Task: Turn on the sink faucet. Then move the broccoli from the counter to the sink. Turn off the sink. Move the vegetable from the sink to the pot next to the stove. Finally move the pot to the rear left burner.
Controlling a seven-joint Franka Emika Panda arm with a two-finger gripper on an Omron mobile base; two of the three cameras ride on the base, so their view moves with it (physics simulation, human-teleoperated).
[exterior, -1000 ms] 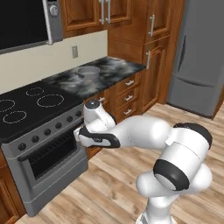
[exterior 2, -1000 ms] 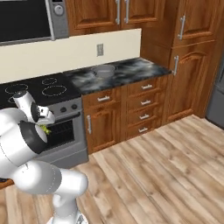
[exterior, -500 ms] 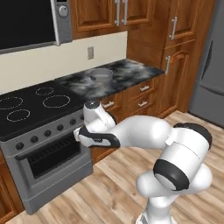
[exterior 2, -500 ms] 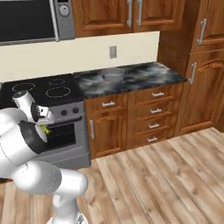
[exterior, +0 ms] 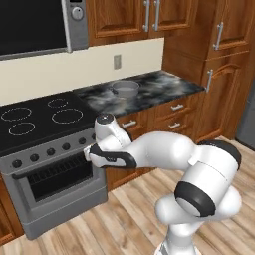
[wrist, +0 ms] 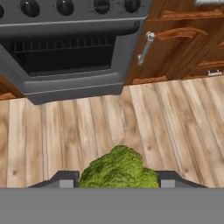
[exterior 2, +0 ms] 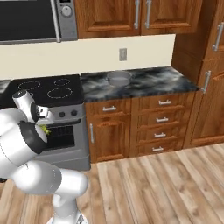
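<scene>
- Green broccoli (wrist: pixel 119 168) sits between the two finger tips of the gripper (wrist: pixel 114 180) in the hand view, so the jaws are closed on it, and it rides low in front of the oven door (wrist: pixel 65 57).
- In the right base view a speck of green shows at the hand (exterior 2: pixel 43 129), just beside the stove front.
- Over the last second both base views have slid sideways: the stove (exterior: pixel 40 124) and the marble counter (exterior: pixel 149 92) now lie further across the picture, and the tall grey fridge has nearly left the left view. That is the base driving; the arm's pose against its own body looks unchanged.
- The pot (exterior: pixel 125 88) stands on the counter, above and beyond the gripper, to the far side of the stove.
- My reading: the sink steps are over and the vegetable is being carried toward the pot; the arm must lift well above counter height before release.
</scene>
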